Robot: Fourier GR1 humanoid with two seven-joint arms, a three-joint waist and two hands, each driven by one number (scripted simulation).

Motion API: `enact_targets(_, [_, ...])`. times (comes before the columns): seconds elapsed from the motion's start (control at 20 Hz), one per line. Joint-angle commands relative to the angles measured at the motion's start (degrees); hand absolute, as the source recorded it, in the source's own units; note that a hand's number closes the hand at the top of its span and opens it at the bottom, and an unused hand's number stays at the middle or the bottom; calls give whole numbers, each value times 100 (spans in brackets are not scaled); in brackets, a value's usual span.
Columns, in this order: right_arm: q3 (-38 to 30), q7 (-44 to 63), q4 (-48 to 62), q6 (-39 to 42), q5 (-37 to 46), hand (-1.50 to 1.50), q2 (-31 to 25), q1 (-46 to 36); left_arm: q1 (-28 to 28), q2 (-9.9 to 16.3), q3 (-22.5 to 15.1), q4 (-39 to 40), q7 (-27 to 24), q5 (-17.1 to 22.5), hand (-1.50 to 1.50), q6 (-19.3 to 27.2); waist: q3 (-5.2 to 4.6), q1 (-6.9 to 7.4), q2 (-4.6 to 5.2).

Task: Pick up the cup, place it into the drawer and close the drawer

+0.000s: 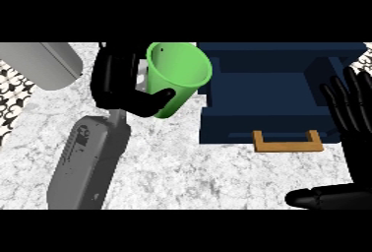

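Beside the drawer (280, 93), left hand (120, 83) fingers curled round green cup (176, 74), right hand (352, 113) open, edge-cropped

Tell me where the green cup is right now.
In the head view, the green cup sits upper centre, gripped by the left hand, just left of the open dark blue drawer.

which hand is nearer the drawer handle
Right. The right hand rests open just right of the wooden drawer handle, beside the open drawer. The left hand is across the counter to the left, curled round the green cup.
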Motion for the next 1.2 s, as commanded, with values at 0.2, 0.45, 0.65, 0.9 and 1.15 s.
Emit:
enact_targets(0.2, [-180,-211,351,184,-184,-150,-82,-55,-1249,-40,46,824,428,-259,150,413,0,-16,9])
enact_targets(0.45, [183,-343,-22,84,125,-150,191,361,-1685,-40,-394,1750,12,-158,150,844,-1,-86,18])
enact_targets(0.65, [16,-352,161,151,27,-150,67,195,-2250,-40,-388,2123,389,-142,150,985,0,-71,18])
enact_targets(0.9, [25,-443,421,185,29,-150,72,57,-2714,-41,-319,2917,270,80,150,1060,0,-69,23])
enact_targets(1.15, [-108,-11,148,135,-109,-150,-103,-132,-2966,-41,-940,3894,-540,720,150,1396,0,-168,36])
